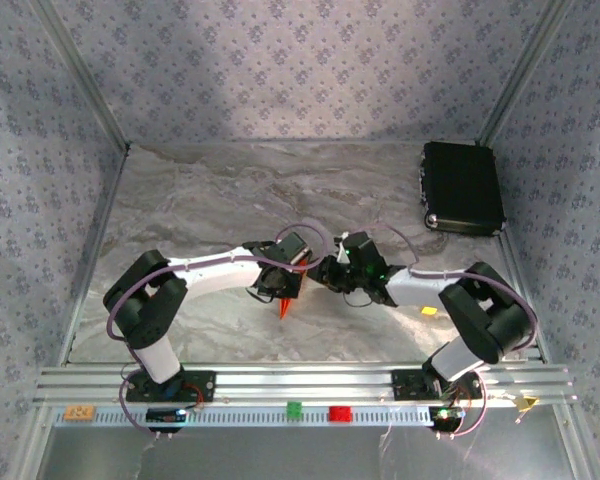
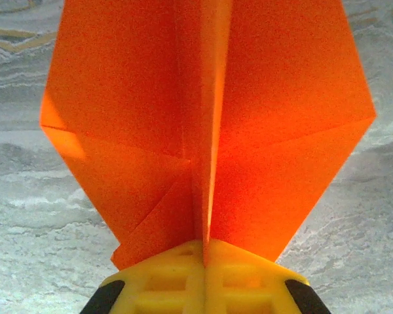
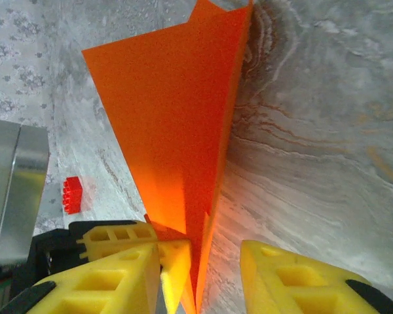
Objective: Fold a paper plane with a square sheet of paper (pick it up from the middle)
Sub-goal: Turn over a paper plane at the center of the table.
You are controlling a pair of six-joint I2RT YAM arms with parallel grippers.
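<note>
We saw the left gripper (image 2: 204, 256) pressed shut on the paper plane (image 2: 209, 131) over the middle of the marbled table (image 1: 180, 200). The right gripper (image 3: 203, 254) stood spread astride the plane's edge. A black box (image 1: 462, 187) lay at the far right corner.

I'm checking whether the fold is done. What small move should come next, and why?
Probably close the right fingers on the paper plane: they stand apart on either side of its fold, not pinching, while the left fingers clamp its centre crease.
</note>
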